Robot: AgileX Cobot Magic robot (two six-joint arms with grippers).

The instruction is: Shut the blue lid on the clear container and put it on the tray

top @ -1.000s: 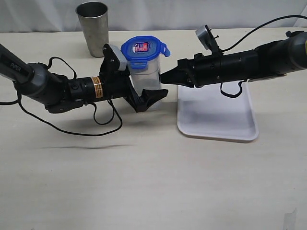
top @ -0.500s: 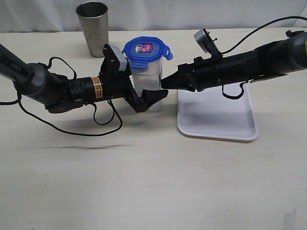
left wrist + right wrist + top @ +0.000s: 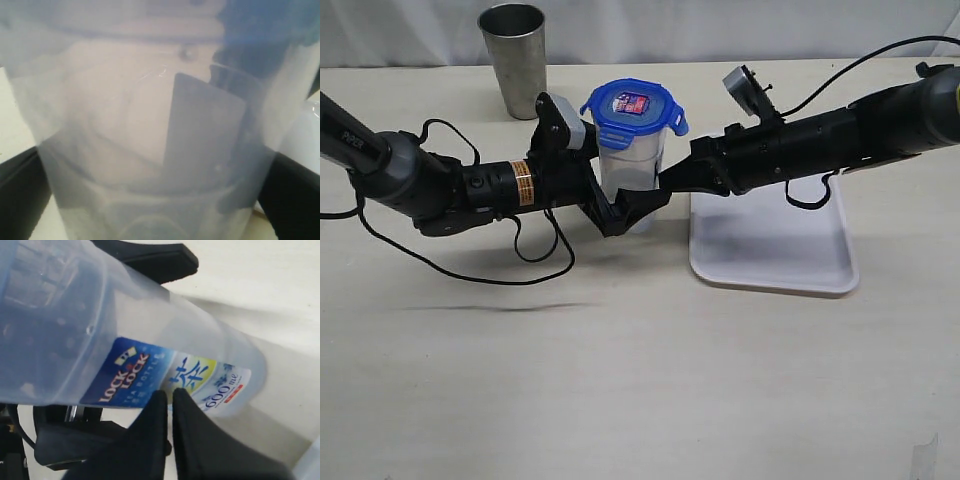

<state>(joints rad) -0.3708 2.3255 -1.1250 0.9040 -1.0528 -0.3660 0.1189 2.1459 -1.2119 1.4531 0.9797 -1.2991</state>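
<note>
The left gripper (image 3: 638,200), jaws released, straddles the tall clear plastic container (image 3: 632,165), its far finger hidden; the right gripper (image 3: 167,401), clenched empty, touches it.

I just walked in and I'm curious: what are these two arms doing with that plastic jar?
Two robot arms are working on the clear container, which has the blue lid sitting on top. The left gripper has its jaws spread wide around the container's lower part. The right gripper is shut to a point, with its tip against the container's side near the label. The white tray lies just beside them, and the container is not yet on it.
</note>
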